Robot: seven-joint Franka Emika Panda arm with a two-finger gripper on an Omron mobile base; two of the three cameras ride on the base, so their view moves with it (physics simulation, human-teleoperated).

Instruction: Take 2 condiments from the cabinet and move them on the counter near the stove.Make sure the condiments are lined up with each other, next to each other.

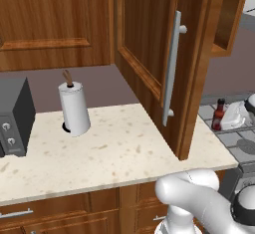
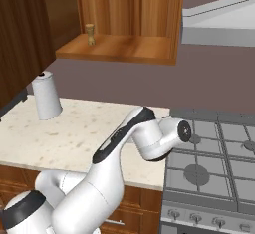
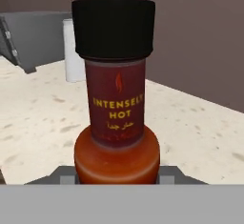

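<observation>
The dark red-brown bottle (image 3: 116, 118) with a black cap and an "Intensely Hot" label stands upright right in front of the hand camera, its fat base between my fingertips (image 3: 64, 176). In the left base view the same bottle (image 1: 218, 113) is at the right end of the counter (image 1: 114, 148), by the edge of the stove (image 1: 234, 139), with my gripper (image 1: 225, 120) shut on it from the right. The tan shaker (image 2: 89, 34) stands on the shelf of the open cabinet (image 2: 119, 46).
The cabinet door (image 1: 144, 34) with its silver bar handle (image 1: 172, 68) hangs open over the counter, left of the bottle. A white paper-towel roll (image 1: 74, 108) and a black toaster (image 1: 15, 118) stand further left. Grey burners (image 2: 214, 153) lie to the right.
</observation>
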